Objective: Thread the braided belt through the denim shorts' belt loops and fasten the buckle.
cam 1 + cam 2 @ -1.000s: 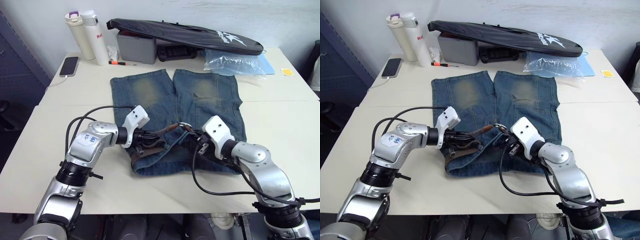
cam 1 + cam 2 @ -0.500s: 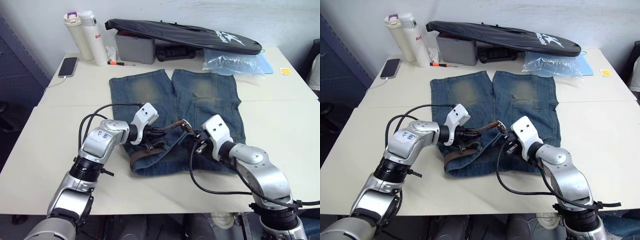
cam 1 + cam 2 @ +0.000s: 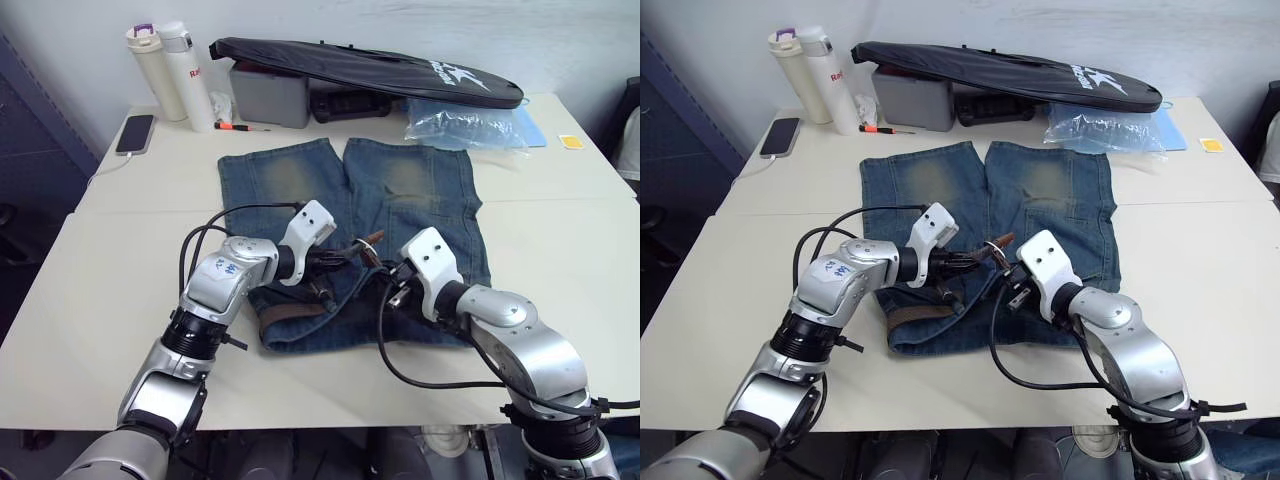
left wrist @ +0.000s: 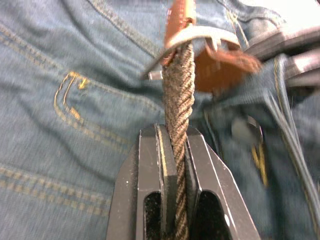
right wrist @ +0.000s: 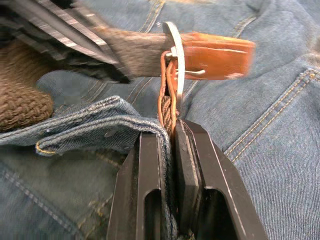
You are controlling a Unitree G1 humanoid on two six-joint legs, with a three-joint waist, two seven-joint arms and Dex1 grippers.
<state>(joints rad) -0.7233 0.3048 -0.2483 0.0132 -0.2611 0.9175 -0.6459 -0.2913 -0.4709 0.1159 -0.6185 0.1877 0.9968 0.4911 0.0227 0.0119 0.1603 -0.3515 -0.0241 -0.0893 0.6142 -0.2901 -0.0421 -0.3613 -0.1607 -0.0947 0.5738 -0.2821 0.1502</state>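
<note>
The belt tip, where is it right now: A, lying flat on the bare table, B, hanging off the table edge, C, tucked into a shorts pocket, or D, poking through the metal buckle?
D: the leather tip of the belt sticks out past the buckle, with the left gripper and the right gripper each clamped on the belt.

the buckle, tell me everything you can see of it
The buckle is a thin silver-grey metal frame with a slim prong, sitting above the denim shorts near their waist. The braided belt, dark brown and woven, runs through the frame, and its smooth tan leather tip pokes out the far side. The right gripper pinches the strap just below the buckle; the left gripper is shut on the braid feeding it.
</note>
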